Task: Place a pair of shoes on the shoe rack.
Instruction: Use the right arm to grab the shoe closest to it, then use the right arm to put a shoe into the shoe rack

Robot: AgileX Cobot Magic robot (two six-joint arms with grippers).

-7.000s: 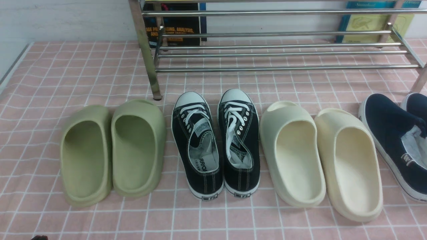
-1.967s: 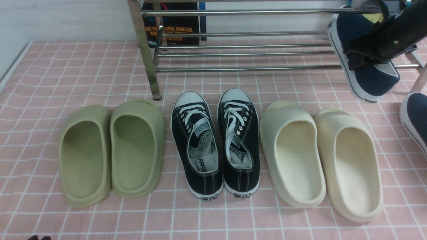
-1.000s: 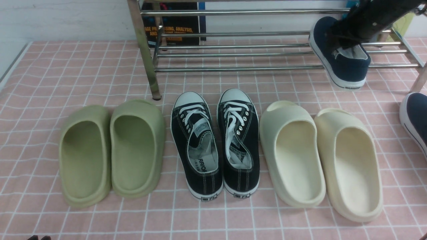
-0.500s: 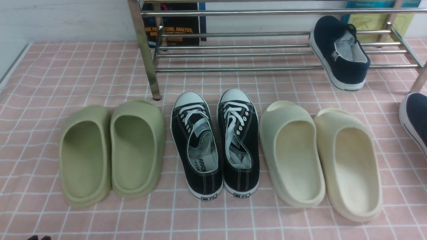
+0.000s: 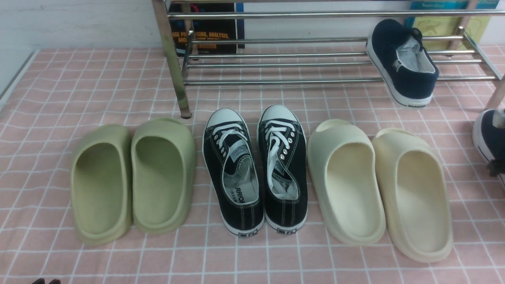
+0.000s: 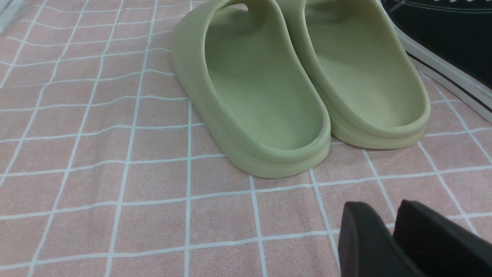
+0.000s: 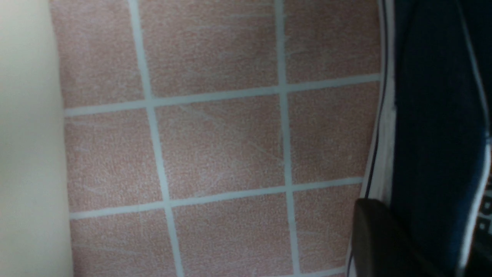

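One navy slip-on (image 5: 404,63) was on the shoe rack (image 5: 276,81), at the right end of the lower bars. It lay tilted, toe toward the back, heel hanging over the front bar. Nothing was touching it. Its mate (image 5: 488,138) sat on the pink checked cloth (image 5: 79,86) at the far right edge of the front view, partly cut off and just right of the cream slides (image 5: 378,185).

Your right gripper (image 5: 495,169) was down at that second shoe. The right wrist view showed one dark finger (image 7: 378,238) against the outside of its white sole. The other finger wasn't clearly visible, so you couldn't tell how wide the jaws were or whether they had a grip.

Your left gripper (image 6: 388,215) hung low over the cloth near the heels of the green slides (image 6: 292,88). It held nothing, and its fingers were close together with a thin gap between them. Whether it was fully closed you couldn't tell.

Step in hand, by my read: picking up shoe two, task about halfway. The next move calls for a firm pinch on the shoe's side wall and a lift clear of the cream slides. Then set it on the bars beside the first shoe without knocking that overhanging heel. The black lace-ups (image 5: 256,169) were well apart and not involved.
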